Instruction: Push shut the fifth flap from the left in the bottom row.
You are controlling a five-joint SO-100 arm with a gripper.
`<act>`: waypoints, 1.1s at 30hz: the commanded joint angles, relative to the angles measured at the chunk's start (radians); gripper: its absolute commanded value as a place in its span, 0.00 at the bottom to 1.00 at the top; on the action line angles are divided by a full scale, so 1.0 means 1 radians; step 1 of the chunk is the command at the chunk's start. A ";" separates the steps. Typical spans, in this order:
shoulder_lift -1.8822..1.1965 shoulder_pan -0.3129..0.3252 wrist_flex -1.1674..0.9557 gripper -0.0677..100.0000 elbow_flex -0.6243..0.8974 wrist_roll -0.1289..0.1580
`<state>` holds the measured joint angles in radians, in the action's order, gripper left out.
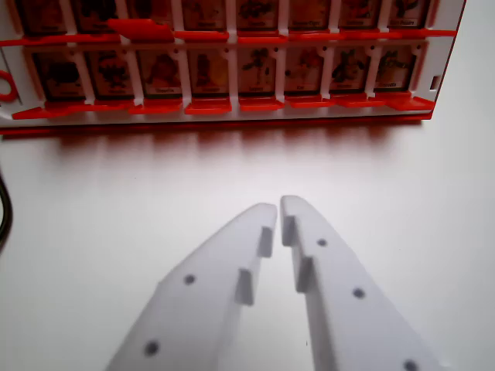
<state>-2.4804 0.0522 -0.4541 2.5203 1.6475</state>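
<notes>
White jaws [278, 207] fill the lower middle of the wrist view, nearly closed, with only a thin gap between their tips and nothing held. They hover over the white counter [116, 201], well apart from the game board [232, 114] that runs across the top of the view. That board is a red-and-white frame with two visible rows of small picture flaps, each showing a figure on an orange ground. In the bottom row, the fifth flap [262, 71], counted from the wrist view's left, stands upright just above and slightly left of the jaw tips, its red base tab [261, 102] at the board's front edge. A dark cable [4, 212] curves at the far left edge of the counter.
</notes>
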 commanded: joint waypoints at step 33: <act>0.830 -0.018 0.755 0.00 -0.114 0.023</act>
<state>-1.6521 0.0322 0.2715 2.5081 1.6751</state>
